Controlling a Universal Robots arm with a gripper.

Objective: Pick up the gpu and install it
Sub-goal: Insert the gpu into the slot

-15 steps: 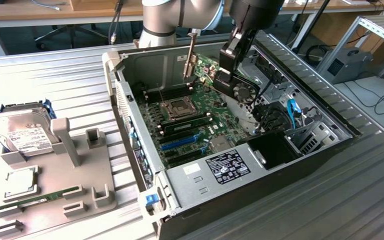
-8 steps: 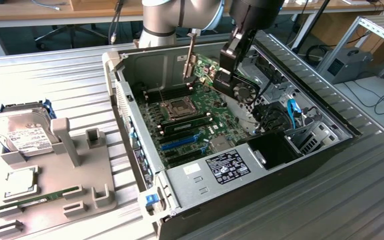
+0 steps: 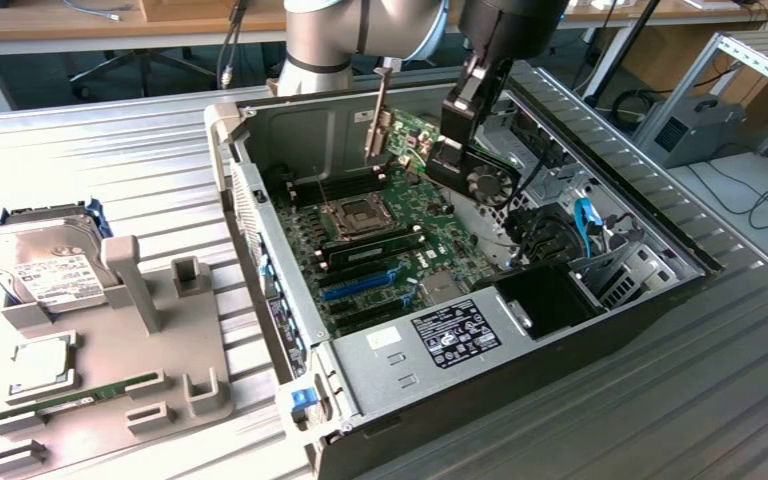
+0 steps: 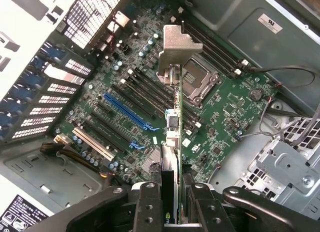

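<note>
**GPU held above the open case**

The gripper (image 4: 172,202) has its fingers clamped on the gpu (image 4: 173,127), held edge-on over the motherboard (image 4: 225,111) inside the open computer case (image 3: 651,300). The card's long axis runs away from the fingers, silver bracket at the far end. It hangs above and to one side of the blue slot (image 4: 127,114), not seated

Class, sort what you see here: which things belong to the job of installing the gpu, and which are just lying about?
Belongs to the job:
- gpu, held on edge in the gripper
- open computer case
- motherboard with its blue slot

Lying about:
- hard drive
- memory stick
- grey holder tray
</note>
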